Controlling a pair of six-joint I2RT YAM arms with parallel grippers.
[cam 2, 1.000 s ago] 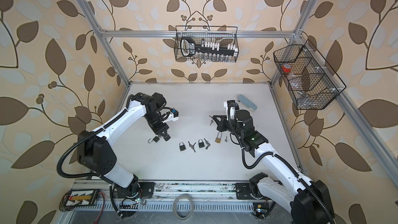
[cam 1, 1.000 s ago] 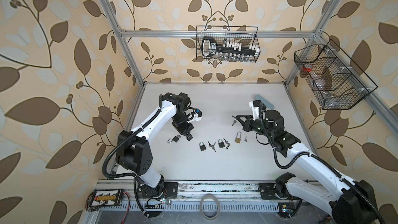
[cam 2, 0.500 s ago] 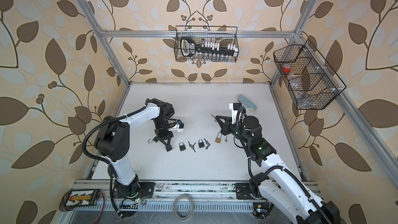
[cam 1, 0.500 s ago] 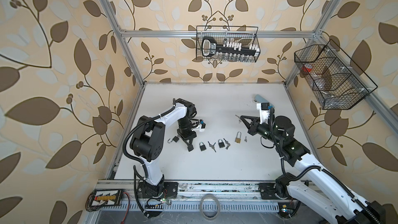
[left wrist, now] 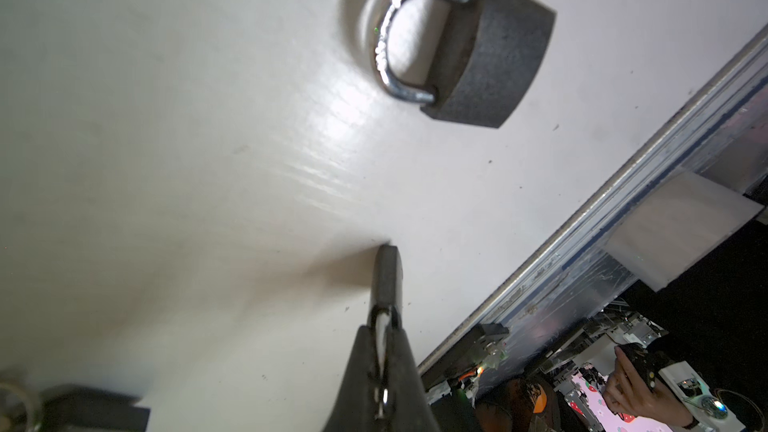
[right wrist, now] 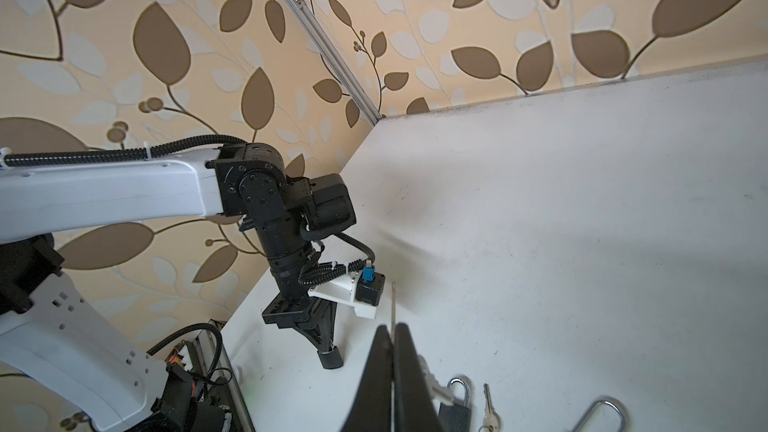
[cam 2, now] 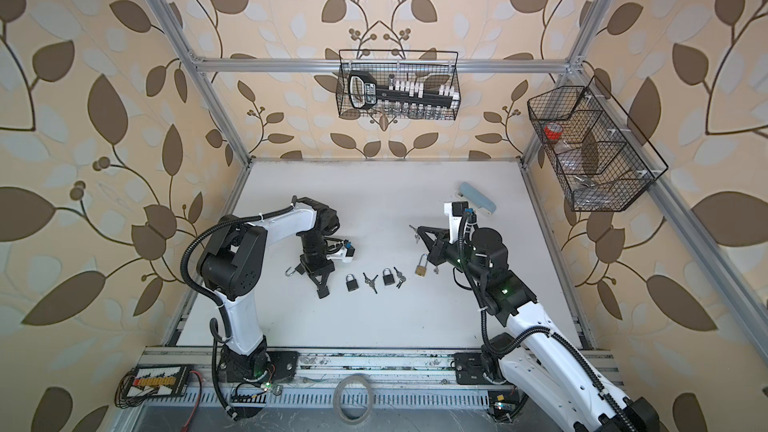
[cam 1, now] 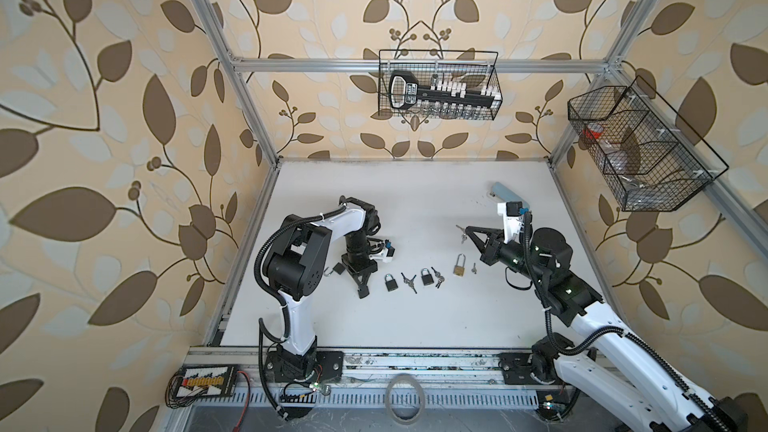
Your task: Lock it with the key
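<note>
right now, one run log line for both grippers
left gripper shut, tip near table | padlock lying beside it | right gripper shut on key

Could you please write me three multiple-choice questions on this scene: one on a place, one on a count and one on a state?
1. The brass padlock is: A in a basket; B hung on the frame; C on the table.
2. Padlocks on the table: A two; B four; C six.
3. The right gripper is: A shut on keys; B open; C shut on a padlock.

Answers:
1. C, it lies flat at the right end of the row.
2. B, three black padlocks plus the brass one.
3. A, its closed tips pinch the keys above the table.
</note>
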